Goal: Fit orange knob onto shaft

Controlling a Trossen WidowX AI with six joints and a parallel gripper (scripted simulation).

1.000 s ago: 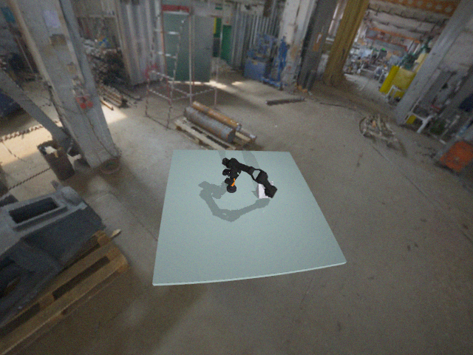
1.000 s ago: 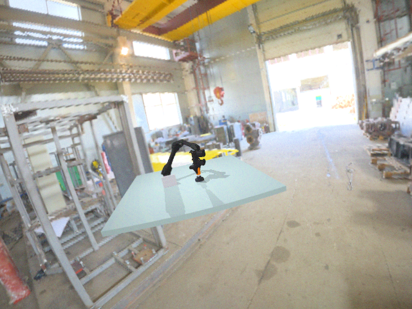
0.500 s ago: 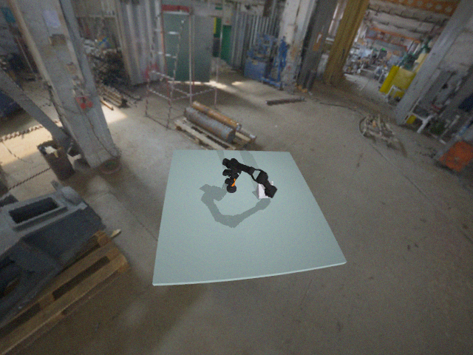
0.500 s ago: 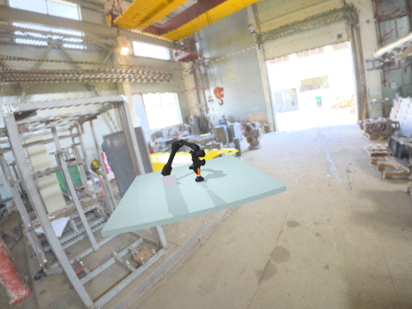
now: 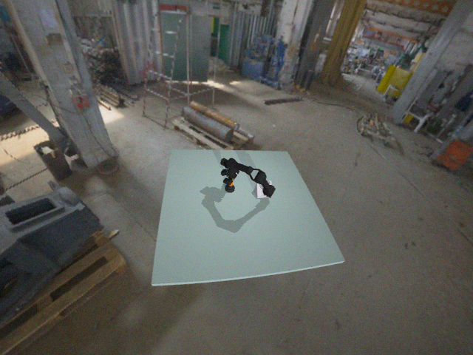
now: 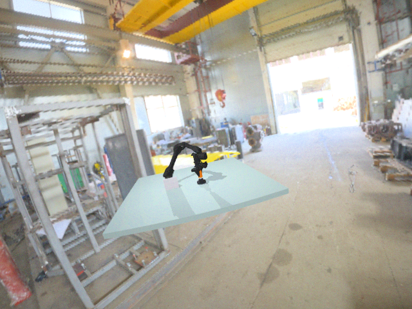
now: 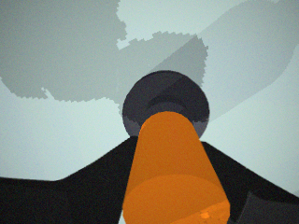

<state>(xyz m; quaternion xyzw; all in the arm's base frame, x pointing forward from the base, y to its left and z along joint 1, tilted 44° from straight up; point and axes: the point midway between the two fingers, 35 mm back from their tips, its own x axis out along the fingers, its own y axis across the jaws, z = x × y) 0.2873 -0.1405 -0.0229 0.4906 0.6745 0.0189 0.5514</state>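
Note:
The orange knob [image 5: 231, 183] [image 6: 200, 174] [image 7: 172, 159] is a long upright piece, held between the black fingers of my gripper [image 5: 230, 180] [image 6: 200, 170] [image 7: 167, 144], which is shut on it. The dark round pedestal [image 5: 229, 189] [image 6: 201, 181] [image 7: 161, 85] stands on the table directly below the knob. In the wrist view the knob's far end overlaps the near part of the pedestal's top. The silver shaft and the knob's hole are hidden. I cannot tell whether a small gap is left between knob and pedestal.
The pale green table [image 5: 229, 256] [image 6: 149, 217] carries the black arm [image 5: 244, 168] [image 6: 174, 156], which arches over from its base. A pale pinkish block [image 5: 261, 191] [image 6: 171, 183] is by the arm's base, away from the pedestal. Shadows of the arm fall across the table.

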